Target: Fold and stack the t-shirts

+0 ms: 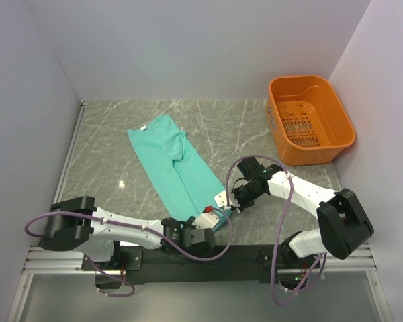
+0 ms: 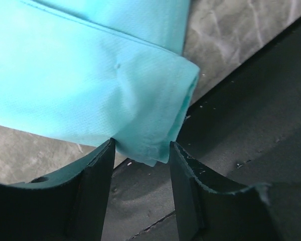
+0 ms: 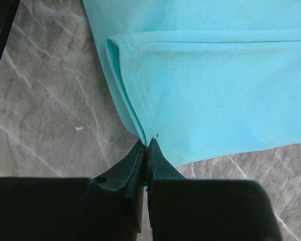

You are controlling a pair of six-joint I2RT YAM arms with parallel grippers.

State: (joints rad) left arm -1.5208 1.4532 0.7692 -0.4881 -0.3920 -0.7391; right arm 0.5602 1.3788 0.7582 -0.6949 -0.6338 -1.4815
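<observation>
The teal trousers lie flat, running from the far left toward the near middle of the marble table [image 1: 107, 154]. My left gripper [image 1: 215, 220] is at the trousers' near end. In the left wrist view my left gripper [image 2: 142, 150] stands open, and a corner of the trousers [image 2: 90, 75] hangs between its fingertips without being pinched. My right gripper [image 1: 230, 204] sits at the same near end, just to the right. In the right wrist view my right gripper [image 3: 149, 145] is shut on the stitched hem corner of the trousers [image 3: 215, 90].
An orange plastic basket [image 1: 312, 153] stands at the far right by the wall. The black mounting rail [image 1: 221, 253] runs along the near edge, right under the left gripper; it also fills the right side of the left wrist view as the rail [image 2: 241, 100]. White walls close in left, back and right.
</observation>
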